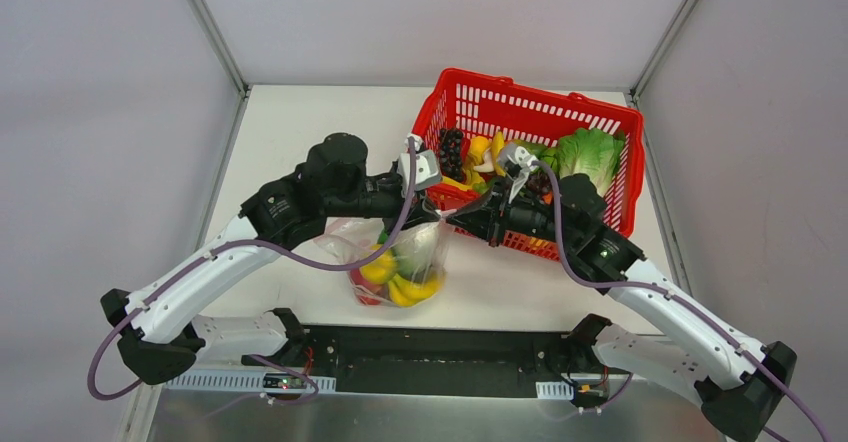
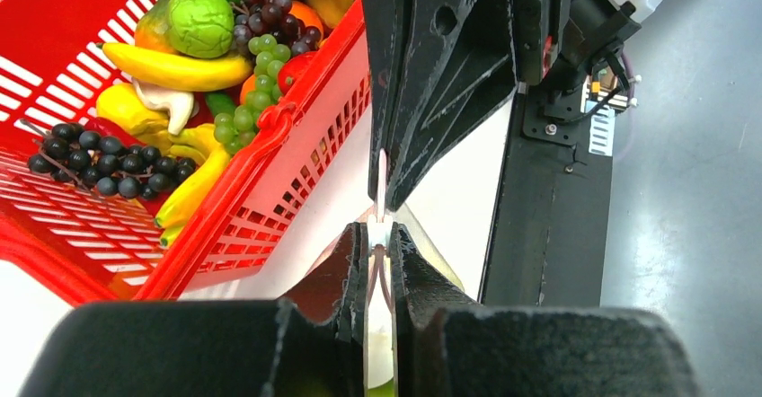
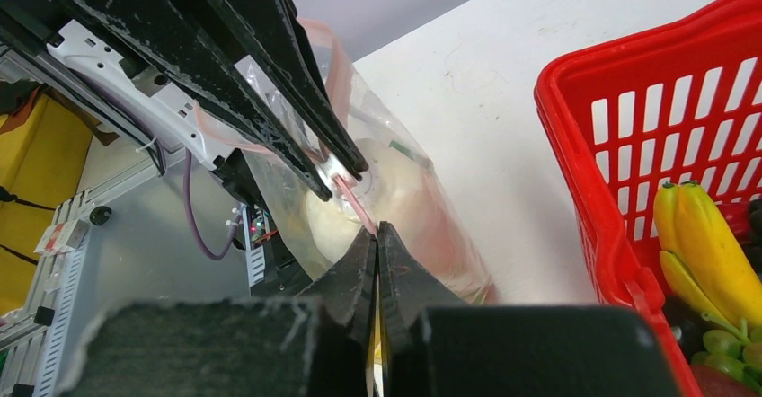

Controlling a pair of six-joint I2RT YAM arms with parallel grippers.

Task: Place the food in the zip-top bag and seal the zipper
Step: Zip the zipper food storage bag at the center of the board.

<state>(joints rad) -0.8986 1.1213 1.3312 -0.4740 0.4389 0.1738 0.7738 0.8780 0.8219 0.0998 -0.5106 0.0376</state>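
Note:
The zip-top bag point(image 1: 400, 247) hangs over the table's near middle, held up by its top edge. Inside it I see yellow bananas point(image 1: 415, 288), a green piece point(image 1: 408, 260) and a red piece point(image 1: 366, 290). My left gripper point(image 1: 436, 214) is shut on the zipper point(image 2: 378, 235) at the bag's right end. My right gripper point(image 1: 452, 220) faces it tip to tip and is shut on the same pink strip point(image 3: 352, 201). In the right wrist view the bag point(image 3: 422, 208) shows a pale rounded piece point(image 3: 337, 217) through the plastic. The left fingers point(image 3: 305, 119) sit just above my right gripper point(image 3: 376, 228).
A red mesh basket point(image 1: 520, 97) stands at the back right, right behind both grippers, holding dark grapes point(image 1: 452, 147), bananas point(image 2: 175, 66), green grapes point(image 2: 256, 92) and lettuce point(image 1: 590, 152). The black base rail point(image 1: 430, 347) runs along the near edge.

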